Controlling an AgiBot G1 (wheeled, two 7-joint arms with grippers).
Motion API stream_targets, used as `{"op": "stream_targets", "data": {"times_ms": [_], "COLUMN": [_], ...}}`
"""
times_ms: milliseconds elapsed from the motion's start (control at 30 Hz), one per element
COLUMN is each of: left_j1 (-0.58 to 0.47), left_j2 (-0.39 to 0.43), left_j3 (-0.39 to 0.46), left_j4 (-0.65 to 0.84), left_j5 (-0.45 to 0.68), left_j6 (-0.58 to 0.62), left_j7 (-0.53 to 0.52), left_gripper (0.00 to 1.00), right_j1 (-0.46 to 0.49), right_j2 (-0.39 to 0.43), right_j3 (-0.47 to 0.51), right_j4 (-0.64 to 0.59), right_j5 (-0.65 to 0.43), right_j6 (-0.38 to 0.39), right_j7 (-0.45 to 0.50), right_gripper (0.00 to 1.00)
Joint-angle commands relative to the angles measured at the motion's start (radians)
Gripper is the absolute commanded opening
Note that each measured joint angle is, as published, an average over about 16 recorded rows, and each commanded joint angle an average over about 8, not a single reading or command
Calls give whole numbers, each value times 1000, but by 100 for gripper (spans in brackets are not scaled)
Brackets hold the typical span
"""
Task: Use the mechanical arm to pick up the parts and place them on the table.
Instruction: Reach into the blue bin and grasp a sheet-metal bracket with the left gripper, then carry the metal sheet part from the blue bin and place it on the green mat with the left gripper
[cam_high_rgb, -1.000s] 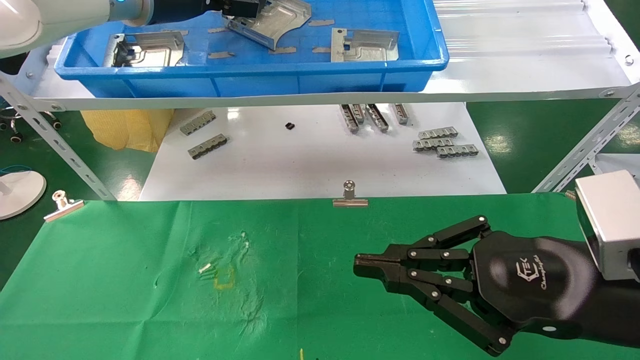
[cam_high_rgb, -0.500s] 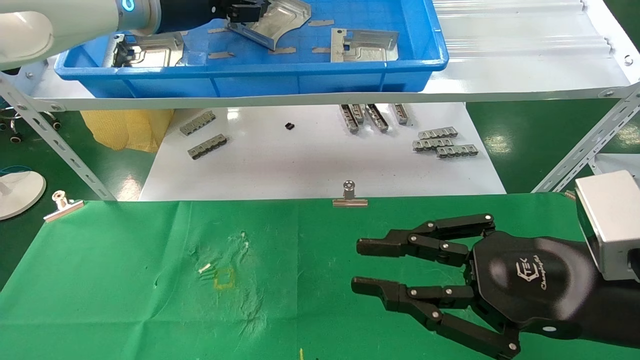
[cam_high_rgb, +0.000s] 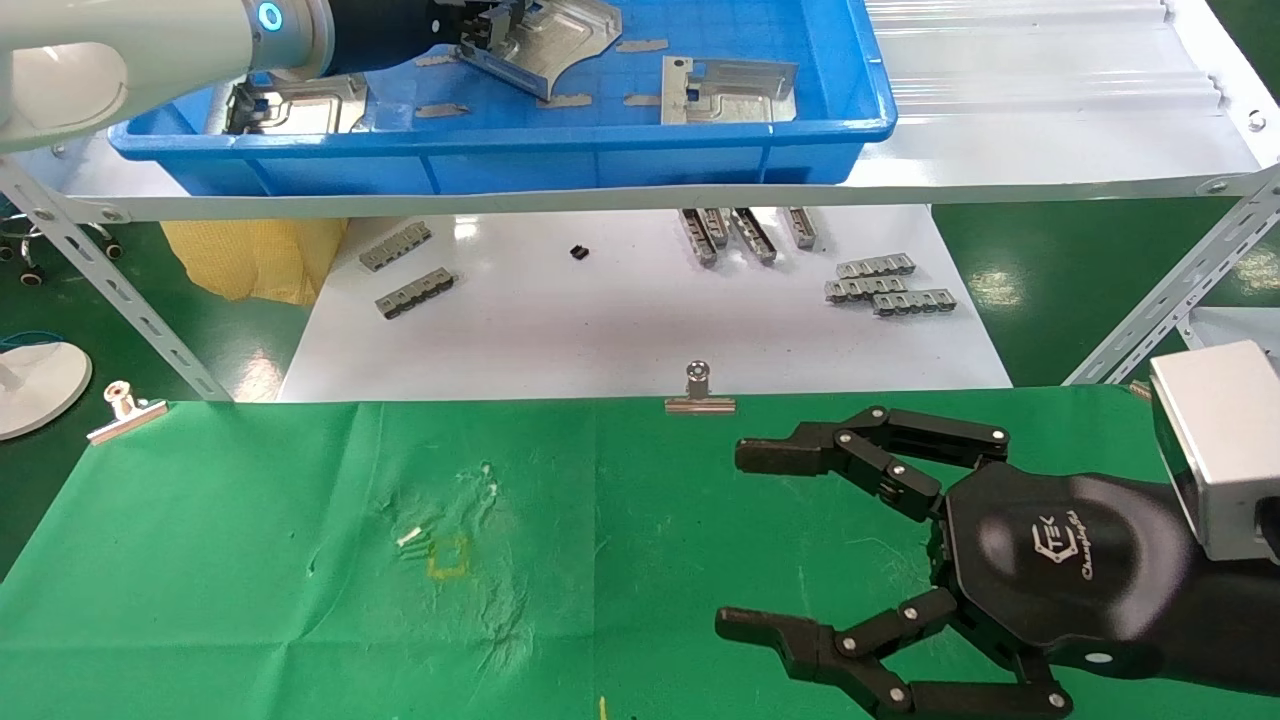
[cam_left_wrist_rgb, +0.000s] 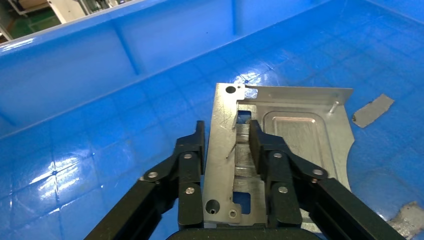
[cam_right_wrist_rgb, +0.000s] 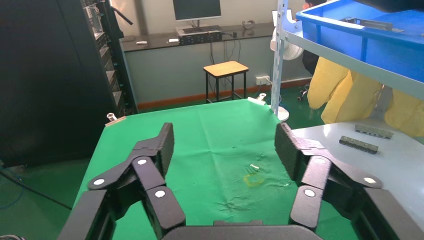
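Observation:
My left gripper (cam_high_rgb: 495, 25) reaches into the blue bin (cam_high_rgb: 500, 135) on the upper shelf. Its fingers are closing on the edge strip of a tilted silver plate (cam_high_rgb: 555, 45). In the left wrist view the gripper (cam_left_wrist_rgb: 227, 132) has one finger on each side of that plate's (cam_left_wrist_rgb: 295, 130) notched strip. Two more plates lie flat in the bin, one at the right (cam_high_rgb: 730, 90) and one at the left (cam_high_rgb: 300, 100). My right gripper (cam_high_rgb: 730, 540) hovers over the green cloth table (cam_high_rgb: 250, 560), wide open and empty; it also shows in the right wrist view (cam_right_wrist_rgb: 225, 135).
A yellow square mark (cam_high_rgb: 448, 557) is on the cloth. Binder clips (cam_high_rgb: 700, 395) (cam_high_rgb: 125, 410) hold its far edge. Grey comb strips (cam_high_rgb: 890, 285) (cam_high_rgb: 405, 270) lie on the white tabletop (cam_high_rgb: 600, 320). Slanted shelf struts (cam_high_rgb: 110, 280) (cam_high_rgb: 1170, 300) stand at both sides.
My right gripper has gone from shut to wide open over the cloth. My left gripper has started closing on the tilted plate.

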Motion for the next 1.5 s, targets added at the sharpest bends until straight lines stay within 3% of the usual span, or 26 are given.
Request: {"op": "stream_targets", "data": {"times_ms": [33, 300, 533, 1000, 1200, 1367, 1500], "left_j1": [2, -10, -38, 9, 59, 130, 207], "left_j2": [0, -7, -48, -300, -388, -465, -537], "left_j3": [12, 34, 3, -124, -175, -167, -114], "left_j4": [-3, -18, -31, -124, -144, -215, -322], "left_j5": [-2, -33, -100, -314, -420, -478, -492], "left_j6": [-6, -39, 19, 520, 804, 992, 1010], "left_j7": [-10, -16, 67, 450, 595, 719, 818], "left_gripper": [0, 0, 0, 0, 0, 0, 0], "right_j1": [0, 0, 0, 0, 0, 0, 0], "right_j2": [0, 0, 0, 0, 0, 0, 0], "right_j3": [0, 0, 0, 0, -1, -1, -1], "right_j4": [0, 0, 0, 0, 0, 0, 0], "right_j5": [0, 0, 0, 0, 0, 0, 0], "right_j6": [0, 0, 0, 0, 0, 0, 0], "right_j7": [0, 0, 0, 0, 0, 0, 0], "right_gripper": [100, 100, 100, 100, 100, 100, 100]}}
